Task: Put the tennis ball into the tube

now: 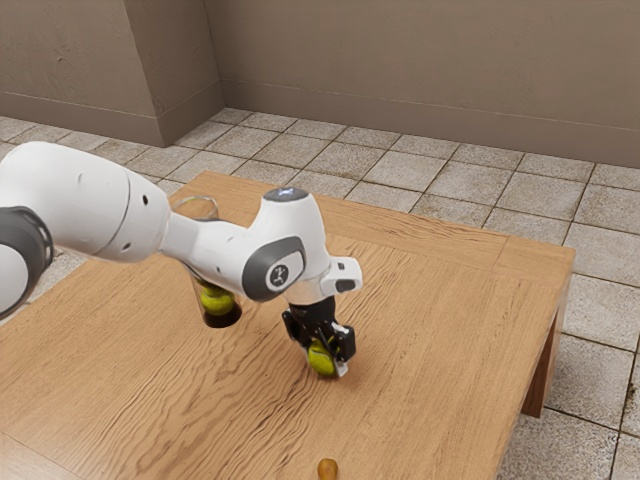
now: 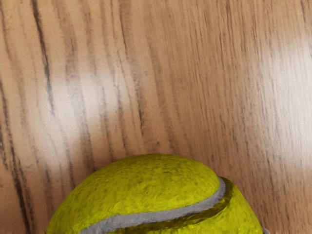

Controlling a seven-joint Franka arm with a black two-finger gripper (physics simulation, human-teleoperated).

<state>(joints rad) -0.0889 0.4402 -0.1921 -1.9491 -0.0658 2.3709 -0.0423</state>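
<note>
My gripper (image 1: 324,353) points down at the middle of the table, its fingers on two sides of a yellow-green tennis ball (image 1: 321,360), shut on it. The ball is at or just above the wood; any small gap below it cannot be told. In the wrist view the tennis ball (image 2: 156,200) with its grey seam looms large at the lower edge. A clear tube (image 1: 222,317) with a dark base stands upright to the exterior view's left of my gripper. Yellow-green ball surface shows low inside it, and my arm hides the tube's middle. Its round rim is visible behind the arm.
The wooden table (image 1: 440,320) extends around the ball and tube. A small orange-brown object (image 1: 328,468) lies near the exterior view's lower edge. My forearm passes over the tube's side of the table. Beyond the table are a tiled floor and brown walls.
</note>
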